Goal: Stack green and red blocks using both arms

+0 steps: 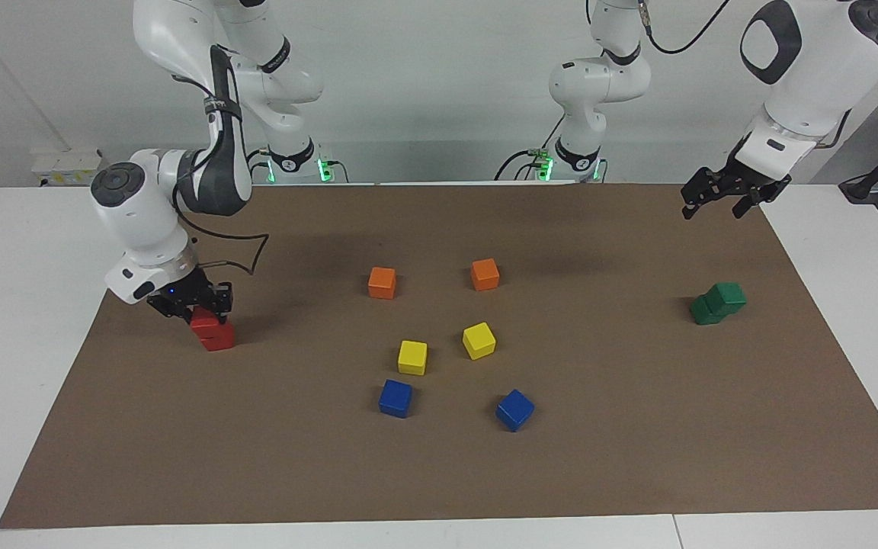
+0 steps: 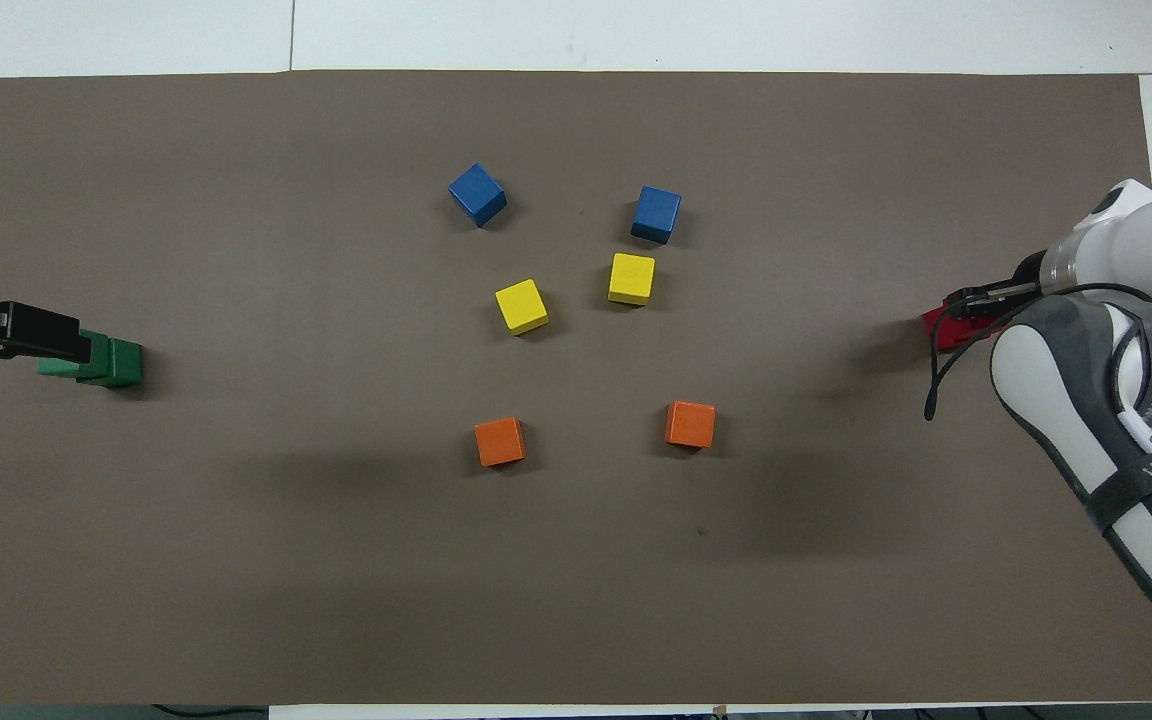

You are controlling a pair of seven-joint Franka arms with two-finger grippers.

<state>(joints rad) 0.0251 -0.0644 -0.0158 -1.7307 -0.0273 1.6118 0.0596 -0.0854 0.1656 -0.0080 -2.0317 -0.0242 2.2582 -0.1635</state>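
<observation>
Clamped on the upper red block (image 1: 205, 318), my right gripper (image 1: 197, 308) sets it on the lower red block (image 1: 218, 337); my left gripper (image 1: 722, 200) hangs spread above the stacked green blocks (image 1: 718, 303).

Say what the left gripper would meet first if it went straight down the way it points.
Probably the green stack: the left gripper hangs above it, pointing down, nothing between; exact alignment is uncertain.
</observation>
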